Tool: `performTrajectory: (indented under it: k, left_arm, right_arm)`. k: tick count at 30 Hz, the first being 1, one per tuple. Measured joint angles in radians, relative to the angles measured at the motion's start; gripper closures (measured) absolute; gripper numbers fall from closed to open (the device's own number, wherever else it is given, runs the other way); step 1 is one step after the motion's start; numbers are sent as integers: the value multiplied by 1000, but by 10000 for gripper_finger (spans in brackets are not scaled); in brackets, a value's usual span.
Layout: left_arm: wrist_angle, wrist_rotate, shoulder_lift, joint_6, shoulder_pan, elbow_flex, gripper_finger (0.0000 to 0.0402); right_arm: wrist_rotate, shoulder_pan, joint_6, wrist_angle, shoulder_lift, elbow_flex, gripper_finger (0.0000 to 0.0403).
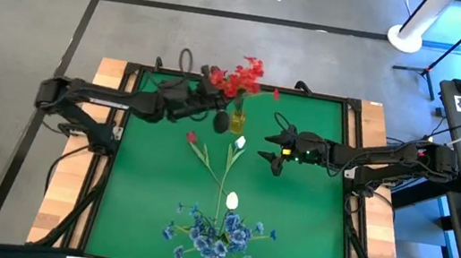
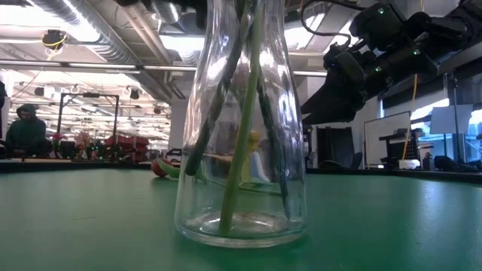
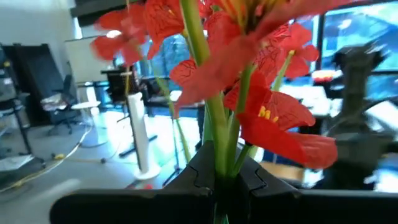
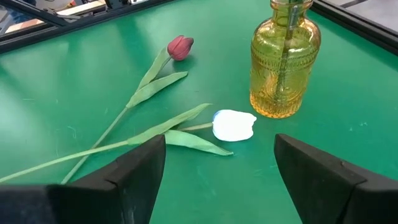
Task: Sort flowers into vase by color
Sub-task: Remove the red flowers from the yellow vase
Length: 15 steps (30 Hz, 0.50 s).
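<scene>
One bunch of red flowers (image 1: 239,78) is clamped tight in the left hand (image 1: 216,84) above the yellow vase (image 1: 238,117) at the far side of the bench (image 1: 309,212). Still lying loose are the white buds (image 1: 232,201), a dark red rosebud (image 1: 192,137) and blue flowers (image 1: 215,235). The right hand (image 1: 274,151) waits wide open and empty nearby, with bare bench around it.

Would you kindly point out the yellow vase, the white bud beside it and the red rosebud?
Yellow vase (image 4: 285,78): right wrist view, on its ribbed belly.
White bud (image 4: 234,125): right wrist view, middle of the head.
Red rosebud (image 4: 180,47): right wrist view, middle of the head.
</scene>
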Motion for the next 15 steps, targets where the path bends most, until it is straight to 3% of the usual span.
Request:
performTrajectory:
  k: [6,12,15]
  left_arm:
    - [-219,-3,-208,-150,-56,0,396]
    - [-678,31,-425,-575,-94,1,398]
    - [-929,117,-484,-799,-112,2,398]
  right_arm:
    - [0,0,1,-3,0,0,104]
    - [0,0,2,-7,0,0,104]
    - [0,0,2,-7,0,0,104]
